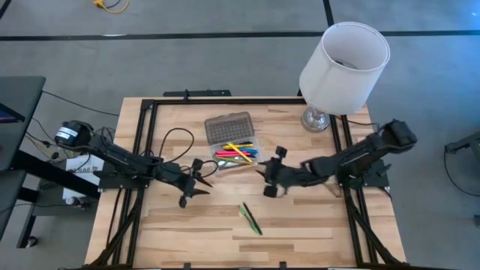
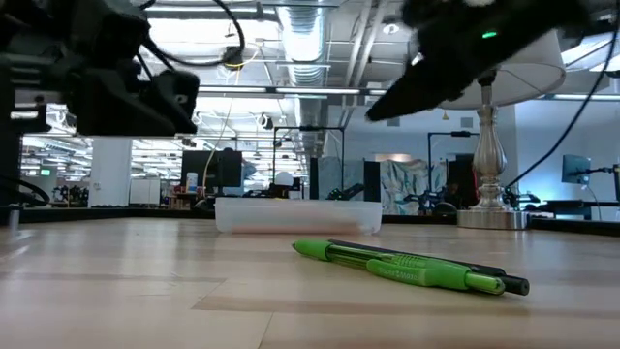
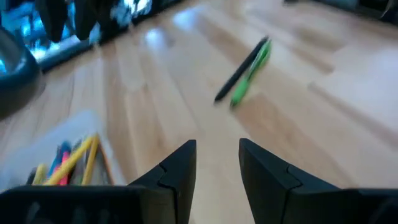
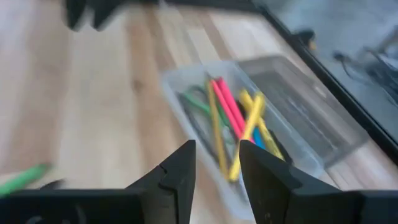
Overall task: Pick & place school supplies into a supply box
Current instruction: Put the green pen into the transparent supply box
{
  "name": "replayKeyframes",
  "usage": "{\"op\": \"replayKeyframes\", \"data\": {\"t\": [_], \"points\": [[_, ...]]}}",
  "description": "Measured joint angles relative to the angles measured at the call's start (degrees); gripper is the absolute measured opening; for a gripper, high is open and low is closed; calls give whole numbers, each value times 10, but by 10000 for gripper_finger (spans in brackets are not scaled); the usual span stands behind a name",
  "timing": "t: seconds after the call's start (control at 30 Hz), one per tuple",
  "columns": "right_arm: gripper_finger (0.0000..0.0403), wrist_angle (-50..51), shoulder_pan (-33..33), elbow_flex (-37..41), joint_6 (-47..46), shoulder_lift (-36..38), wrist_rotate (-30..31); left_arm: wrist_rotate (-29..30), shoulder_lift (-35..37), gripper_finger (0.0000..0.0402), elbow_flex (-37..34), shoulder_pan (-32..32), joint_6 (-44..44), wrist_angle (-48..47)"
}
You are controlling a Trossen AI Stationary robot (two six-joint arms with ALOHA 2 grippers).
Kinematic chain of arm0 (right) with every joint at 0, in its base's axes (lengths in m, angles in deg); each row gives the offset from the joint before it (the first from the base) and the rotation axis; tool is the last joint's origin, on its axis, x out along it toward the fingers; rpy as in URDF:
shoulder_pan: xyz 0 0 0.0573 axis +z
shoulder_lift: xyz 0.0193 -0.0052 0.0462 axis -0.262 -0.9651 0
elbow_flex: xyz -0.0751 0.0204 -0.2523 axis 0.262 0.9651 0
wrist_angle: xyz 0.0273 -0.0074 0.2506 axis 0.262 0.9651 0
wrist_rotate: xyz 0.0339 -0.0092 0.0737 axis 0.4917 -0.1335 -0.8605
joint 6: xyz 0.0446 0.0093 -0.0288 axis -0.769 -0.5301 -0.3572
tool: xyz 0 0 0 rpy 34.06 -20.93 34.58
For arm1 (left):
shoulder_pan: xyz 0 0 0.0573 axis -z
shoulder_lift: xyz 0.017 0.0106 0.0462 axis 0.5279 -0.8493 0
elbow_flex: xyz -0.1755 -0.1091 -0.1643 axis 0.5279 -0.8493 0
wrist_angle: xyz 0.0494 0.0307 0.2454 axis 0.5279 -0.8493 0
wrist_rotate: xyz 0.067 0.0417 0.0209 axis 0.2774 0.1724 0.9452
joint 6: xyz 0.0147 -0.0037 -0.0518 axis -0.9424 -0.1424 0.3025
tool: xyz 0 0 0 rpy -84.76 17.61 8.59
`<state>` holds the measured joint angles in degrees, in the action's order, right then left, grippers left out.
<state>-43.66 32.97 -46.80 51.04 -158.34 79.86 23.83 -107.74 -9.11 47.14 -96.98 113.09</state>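
Clear plastic supply box (image 1: 234, 155) near the middle of the pale plank table (image 1: 300, 225), shallow and rectangular, ribbed grey lid (image 1: 229, 127) hinged open flat on its far side. Inside, thin pens and pencils (image 1: 238, 154) in yellow, pink, orange, green and blue, lying roughly along the box's length, some crossed. Nearer the front edge than the box, well apart from it on bare wood: a green pen (image 1: 248, 218) and a dark pen (image 1: 254, 220) side by side, touching, long axes diagonal to the table edges. Left gripper (image 1: 196, 180) just left of the box, dark blunt fingers a narrow gap apart, holding nothing. Right gripper (image 1: 271, 174) just right of the box, fingers likewise a narrow gap apart, empty. White-shaded lamp (image 1: 341, 64) on a metal foot behind and right of the box. Open wood all round the two loose pens.
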Motion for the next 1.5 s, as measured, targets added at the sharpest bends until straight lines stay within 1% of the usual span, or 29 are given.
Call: {"op": "replayKeyframes", "data": {"t": [0.07, 0.13, 0.27, 0.33, 0.43, 0.57, 0.7, 0.83, 1.0, 1.07, 1.5], "points": [[118, -65, 23, 52, 14, 34, 1, -22, -22, 117, 8, 0, -13, 31], [118, -135, 45, 90, 21, 52, 0, -40, -40, 117, 22, 2, -25, 33], [118, -215, 83, 145, 18, 75, 8, -57, -110, 117, 70, 11, -47, 33], [118, -228, 98, 164, 10, 78, 21, -67, -158, 117, 102, 15, -62, 34], [118, -246, 110, 170, -1, 66, 35, -91, -228, 117, 150, 18, -83, 32], [118, -252, 121, 170, -6, 49, 38, -133, -309, 117, 216, 16, -101, 25], [118, -252, 128, 170, -12, 38, 46, -186, -357, 117, 275, 5, -108, 5], [118, -249, 131, 171, -22, 37, 45, -222, -396, 117, 323, -13, -109, -25], [118, -247, 138, 171, -27, 37, 46, -241, -440, 117, 366, -28, -109, -70], [118, -246, 138, 171, -28, 37, 46, -242, -457, 117, 379, -31, -109, -70], [118, -247, 138, 171, -32, 37, 46, -239, -462, 117, 383, -37, -100, -68]]}}
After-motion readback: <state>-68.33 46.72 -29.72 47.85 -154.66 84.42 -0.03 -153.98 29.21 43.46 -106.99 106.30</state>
